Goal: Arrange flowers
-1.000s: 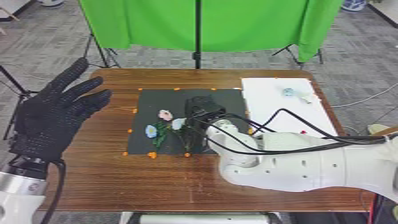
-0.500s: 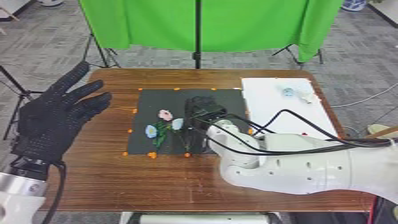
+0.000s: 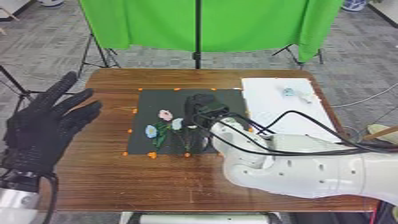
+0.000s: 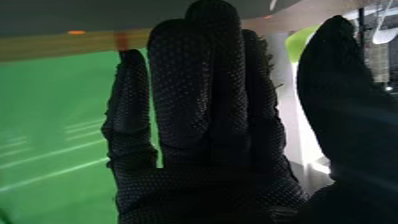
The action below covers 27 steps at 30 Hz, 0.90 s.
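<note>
In the head view, a big green cloth [image 3: 258, 25] hangs behind the brown table [image 3: 191, 182]. My right hand [image 3: 202, 104] is over the black mat [image 3: 153, 102]. The blue flower [image 3: 287, 92] on the white sheet [image 3: 266, 85] is between two and three o'clock from it, and nearer to it than to my left hand [image 3: 37, 127]. I can't tell which way its stem points.

In the right wrist view, my right hand is wide, fingers straight, thumb apart. I see no flower held.

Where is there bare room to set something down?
Bare: the black mat at its far-left corner, and the table between mat and near edge, left of the right arm. Crowded: mid-mat, flowers beside the right hand.
</note>
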### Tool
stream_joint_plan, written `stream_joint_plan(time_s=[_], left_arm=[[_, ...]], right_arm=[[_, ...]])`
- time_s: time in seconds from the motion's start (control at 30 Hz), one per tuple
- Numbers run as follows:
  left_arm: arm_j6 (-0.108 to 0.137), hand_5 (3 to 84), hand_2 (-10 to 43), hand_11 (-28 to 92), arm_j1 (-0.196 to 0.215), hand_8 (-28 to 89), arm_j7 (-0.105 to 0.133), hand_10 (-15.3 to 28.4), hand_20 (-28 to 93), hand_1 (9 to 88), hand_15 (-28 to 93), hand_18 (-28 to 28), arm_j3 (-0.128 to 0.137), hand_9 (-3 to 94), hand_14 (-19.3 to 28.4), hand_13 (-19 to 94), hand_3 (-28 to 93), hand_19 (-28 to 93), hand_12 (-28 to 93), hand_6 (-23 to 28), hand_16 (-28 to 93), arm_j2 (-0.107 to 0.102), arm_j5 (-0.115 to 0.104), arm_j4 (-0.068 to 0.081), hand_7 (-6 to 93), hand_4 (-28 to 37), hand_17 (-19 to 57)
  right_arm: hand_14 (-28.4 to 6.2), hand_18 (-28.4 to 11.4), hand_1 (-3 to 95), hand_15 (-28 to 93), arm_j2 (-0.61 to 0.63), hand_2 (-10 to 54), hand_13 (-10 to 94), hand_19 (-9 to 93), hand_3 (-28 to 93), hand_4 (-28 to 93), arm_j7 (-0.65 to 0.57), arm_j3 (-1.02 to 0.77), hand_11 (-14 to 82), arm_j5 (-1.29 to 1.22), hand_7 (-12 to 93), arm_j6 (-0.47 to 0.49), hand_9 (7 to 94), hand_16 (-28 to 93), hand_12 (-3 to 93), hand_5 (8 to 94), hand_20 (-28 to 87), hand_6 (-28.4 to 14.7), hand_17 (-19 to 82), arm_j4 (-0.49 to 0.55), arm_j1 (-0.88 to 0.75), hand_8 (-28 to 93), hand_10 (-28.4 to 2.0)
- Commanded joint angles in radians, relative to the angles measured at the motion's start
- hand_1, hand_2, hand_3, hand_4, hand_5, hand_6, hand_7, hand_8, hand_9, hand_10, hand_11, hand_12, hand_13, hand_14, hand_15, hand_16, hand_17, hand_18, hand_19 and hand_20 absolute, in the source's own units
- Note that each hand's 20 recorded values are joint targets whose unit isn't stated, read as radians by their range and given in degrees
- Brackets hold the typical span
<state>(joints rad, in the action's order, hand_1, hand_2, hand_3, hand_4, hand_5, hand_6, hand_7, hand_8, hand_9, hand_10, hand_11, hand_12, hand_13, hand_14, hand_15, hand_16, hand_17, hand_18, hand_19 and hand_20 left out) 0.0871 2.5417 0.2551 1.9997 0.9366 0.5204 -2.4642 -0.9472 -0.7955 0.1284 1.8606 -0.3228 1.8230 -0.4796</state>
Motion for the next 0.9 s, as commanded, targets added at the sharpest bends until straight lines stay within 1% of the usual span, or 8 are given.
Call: stream_joint_plan(time_s=[0.03,0.17,0.27,0.47,0.5,0.63,0.7,0.9], left_arm=[[0.051,26.2,6.8,20,0.069,-11,0.06,17.9,34,20.9,48,24.4,0.003,24.0,26.8,17,75,53,12,4.8,-7,0.029,-0.032,0.007,15.8,-28.2,-10.5],[0.047,26.2,6.8,20,0.054,-11,0.053,17.9,34,20.6,47,24.4,-0.001,24.0,26.8,17,75,53,12,4.7,-7,0.028,-0.034,0.016,15.9,-28.2,-10.5],[0.054,26.2,6.9,20,0.044,-11,0.048,17.9,34,20.5,47,24.4,-0.018,24.0,26.7,17,75,53,12,4.7,-7,0.023,-0.035,0.019,15.8,-28.3,-10.5],[0.056,26.1,6.9,20,0.05,-11,0.045,17.8,34,20.5,47,24.3,-0.03,24.0,26.7,17,75,53,12,4.7,-7,0.019,-0.035,0.021,15.8,-28.3,-10.5],[0.055,26.1,6.9,20,0.041,-11,0.033,17.8,34,20.5,47,24.3,-0.033,23.9,26.7,17,75,53,12,4.7,-7,0.021,-0.034,0.023,15.7,-28.3,-10.5],[0.058,26.1,6.9,20,0.039,-11,0.025,17.8,34,20.6,47,24.3,-0.037,23.9,26.7,17,75,53,12,4.6,-7,0.025,-0.031,0.02,15.7,-28.3,-10.5],[0.048,26.1,7.0,20,0.033,-11,0.017,17.9,34,20.6,47,24.3,-0.037,23.9,26.7,17,75,53,12,4.6,-7,0.024,-0.03,0.023,15.8,-28.3,-10.5],[0.049,26.1,7.1,20,0.029,-11,0.02,17.9,34,20.7,47,24.3,-0.039,23.9,26.8,17,75,53,12,4.7,-7,0.018,-0.026,0.022,15.8,-28.3,-10.5]], right_arm=[[-6.9,-21.1,37.6,64,0.027,-9.5,74,78,71,-28,0.018,-0.081,26.9,-0.032,16,0.051,81.2,18,16.7,66.0,27,0.9,25,0.029,0.061,-13,-10.5],[-8.2,-21.6,36.3,63,0.068,-9.5,72,78,72,-28,-0.009,-0.132,25.9,-0.045,15,0.085,79.2,17,16.4,63.7,26,0.1,25,0.03,0.059,-12,-11.3],[-9.0,-22.0,35.5,62,0.114,-9.5,72,78,72,-28,-0.048,-0.16,24.8,-0.061,14,0.102,77.1,17,15.9,62.3,26,-0.5,26,0.021,0.051,-12,-12.1],[-10.4,-23.2,34.3,61,0.226,-9.5,71,78,72,-28,-0.137,-0.221,22.6,-0.087,13,0.073,74.1,15,14.9,58.6,24,-2.1,28,0.009,-0.004,-12,-14.5],[-10.8,-23.4,34.0,61,0.241,-9.5,72,79,72,-28,-0.16,-0.247,22.4,-0.091,13,0.074,74.2,15,14.7,58.1,24,-2.5,29,0.003,-0.028,-11,-14.6],[-10.5,-24.3,33.7,59,0.29,-9.5,76,82,71,-27,-0.231,-0.301,21.4,-0.073,12,0.077,76.8,15,14.3,57.8,20,-3.3,32,-0.028,-0.077,-11,-15.6],[-10.4,-24.8,33.8,59,0.31,-9.5,77,84,70,-26,-0.255,-0.317,21.3,-0.081,11,0.062,77.8,15,14.6,57.7,16,-3.8,33,-0.052,-0.09,-11,-15.7],[-10.2,-24.9,33.5,58,0.342,-9.5,79,85,71,-27,-0.298,-0.36,21.3,-0.105,10,0.085,78.6,16,14.6,51.3,13,-4.0,34,-0.135,-0.113,-11,-15.8]])
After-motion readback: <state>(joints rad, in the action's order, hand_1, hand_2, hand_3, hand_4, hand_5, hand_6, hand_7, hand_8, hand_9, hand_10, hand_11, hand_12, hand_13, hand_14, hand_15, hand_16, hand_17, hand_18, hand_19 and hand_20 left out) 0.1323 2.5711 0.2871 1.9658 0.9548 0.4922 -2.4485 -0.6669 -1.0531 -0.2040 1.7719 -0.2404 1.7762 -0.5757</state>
